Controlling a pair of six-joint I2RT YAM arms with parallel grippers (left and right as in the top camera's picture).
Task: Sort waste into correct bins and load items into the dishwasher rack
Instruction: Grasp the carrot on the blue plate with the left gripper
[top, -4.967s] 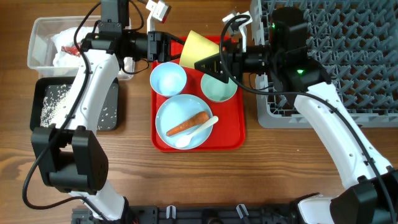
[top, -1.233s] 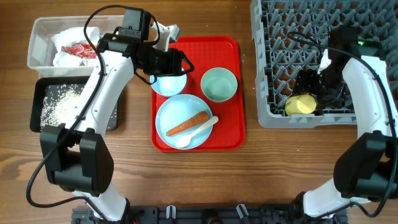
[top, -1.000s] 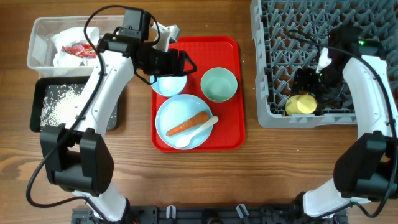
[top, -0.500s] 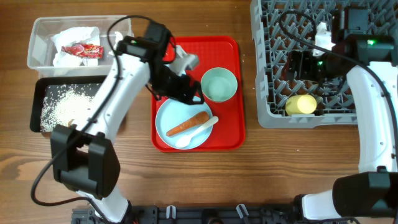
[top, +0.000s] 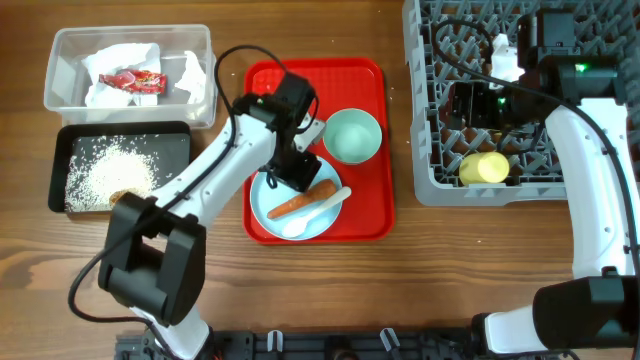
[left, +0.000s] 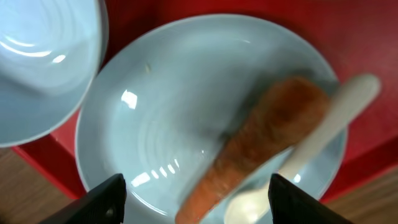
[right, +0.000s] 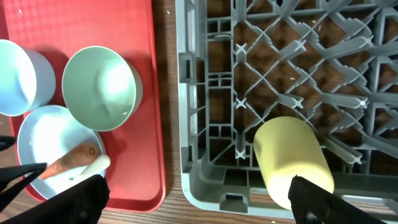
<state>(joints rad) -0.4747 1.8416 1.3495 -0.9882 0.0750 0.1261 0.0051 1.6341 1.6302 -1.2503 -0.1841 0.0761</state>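
My left gripper hangs open low over the large light blue plate. Its fingers stand either side of the orange carrot, not touching it. The white spoon lies against the carrot. The light blue bowl and the mint green bowl stand behind the plate. My right gripper is open and empty above the dishwasher rack. The yellow cup lies on its side in the rack's near corner.
The dishes all stand on a red serving tray. At the far left, a clear tub holds napkins and a red wrapper. The black tray in front holds rice and a brown lump.
The yellow cup went from my right gripper into the rack, and that gripper has lifted away. My left gripper moved from the light blue bowl down to the carrot on the plate.
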